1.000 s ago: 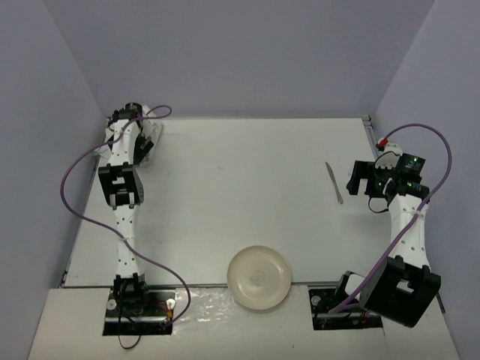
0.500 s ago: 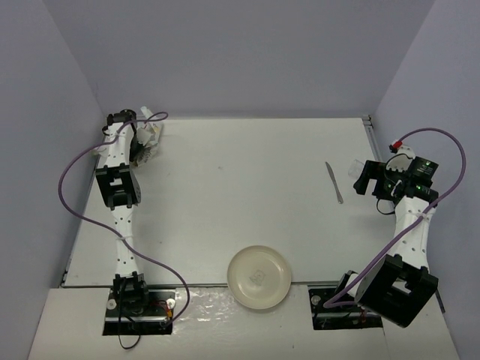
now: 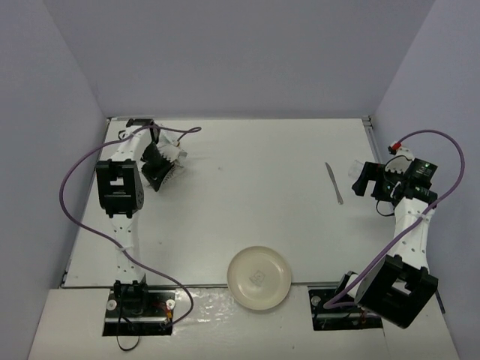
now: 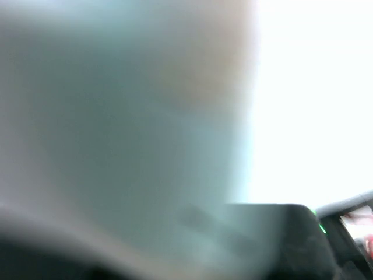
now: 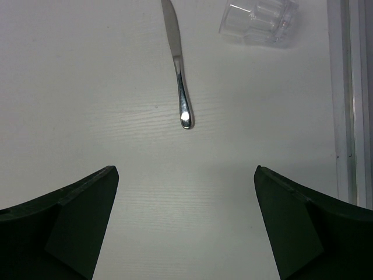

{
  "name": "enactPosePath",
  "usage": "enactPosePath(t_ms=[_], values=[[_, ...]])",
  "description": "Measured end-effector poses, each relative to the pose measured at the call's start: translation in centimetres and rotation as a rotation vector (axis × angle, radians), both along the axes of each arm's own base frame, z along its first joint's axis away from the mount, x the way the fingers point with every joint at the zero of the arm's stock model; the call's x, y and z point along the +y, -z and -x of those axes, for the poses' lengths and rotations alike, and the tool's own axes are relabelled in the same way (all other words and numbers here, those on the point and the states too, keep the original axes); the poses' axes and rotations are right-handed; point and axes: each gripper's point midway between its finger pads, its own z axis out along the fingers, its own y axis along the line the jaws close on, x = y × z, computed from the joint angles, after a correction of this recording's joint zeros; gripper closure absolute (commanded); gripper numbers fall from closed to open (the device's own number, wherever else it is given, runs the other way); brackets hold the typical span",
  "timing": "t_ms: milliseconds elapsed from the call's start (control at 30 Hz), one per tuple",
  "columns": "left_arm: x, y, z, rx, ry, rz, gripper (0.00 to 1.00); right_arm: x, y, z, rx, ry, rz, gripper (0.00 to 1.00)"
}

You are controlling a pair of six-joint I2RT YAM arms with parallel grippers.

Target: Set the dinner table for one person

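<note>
Top view: left gripper (image 3: 156, 168) has swung from far-left corner inward over dinner table (image 3: 247, 202), which fills the view. Pale crumpled thing (image 3: 174, 154) came with it, probably for laying. Gripper is holding it; cannot tell how far jaws are shut. Plate (image 3: 259, 277) at near edge.
Left wrist: only blur.
Right wrist: right gripper (image 5: 185, 170) spread wide, empty, facing knife (image 5: 178, 64). Glass (image 5: 259, 22) by right edge.

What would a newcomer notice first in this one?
A cream plate sits at the near edge of the dinner table, between the arm bases. The right gripper hangs open just short of a knife, a clear glass beside its blade. At far left, the left gripper has a pale bundle at its tip, blurring its camera.
</note>
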Motion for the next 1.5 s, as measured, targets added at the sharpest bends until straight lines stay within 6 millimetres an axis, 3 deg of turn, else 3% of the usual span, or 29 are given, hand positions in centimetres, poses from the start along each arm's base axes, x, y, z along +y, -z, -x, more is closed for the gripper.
enactPosePath(t_ms=[133,300,333,400,467,500,600,700,900,1000,1167,1367,1500], values=[[-6.7,-5.2,2.6,-0.083,0.149,0.111,1.00,0.2,0.4,0.2,0.007,-0.004,-0.009,0.00],[-13.1,-14.3,3.8,-0.320,0.274,0.255,0.98,0.4,0.3,0.0,0.000,-0.012,-0.014,0.00],[-13.7,-16.0,3.9,-0.366,0.284,0.269,0.95,0.4,0.3,0.0,0.000,-0.014,-0.016,0.00],[-14.3,-19.0,4.4,-0.452,0.287,0.279,0.75,0.6,0.4,0.0,0.002,-0.021,-0.020,0.00],[-13.4,-20.0,5.1,-0.484,0.254,0.236,0.60,0.8,0.6,-0.1,0.008,-0.029,-0.023,0.00],[-12.8,-20.3,5.3,-0.495,0.234,0.209,0.57,1.0,0.7,-0.2,0.011,-0.034,-0.024,0.00],[-10.1,-18.8,4.4,-0.490,0.139,0.101,0.53,1.8,1.1,-0.7,0.029,-0.070,-0.017,0.00],[-6.7,-15.9,2.3,-0.425,-0.002,0.040,0.47,3.5,0.9,-1.8,0.060,-0.151,0.031,0.00],[2.1,-11.6,-2.7,-0.380,-0.352,-0.052,0.35,8.4,-2.1,-5.8,0.033,-0.360,0.114,0.00],[4.5,-11.1,-3.7,-0.388,-0.429,-0.093,0.34,9.8,-3.0,-7.0,0.016,-0.405,0.138,0.00],[3.9,-9.3,-5.9,-0.371,-0.431,-0.090,0.32,10.6,-1.8,-7.2,0.064,-0.434,0.144,0.00],[1.8,-3.4,-7.0,-0.242,-0.395,-0.063,0.31,9.9,1.0,-7.0,0.162,-0.431,0.166,0.00],[1.0,0.1,-6.4,-0.151,-0.385,-0.065,0.33,10.2,2.7,-7.0,0.220,-0.442,0.166,0.00]])
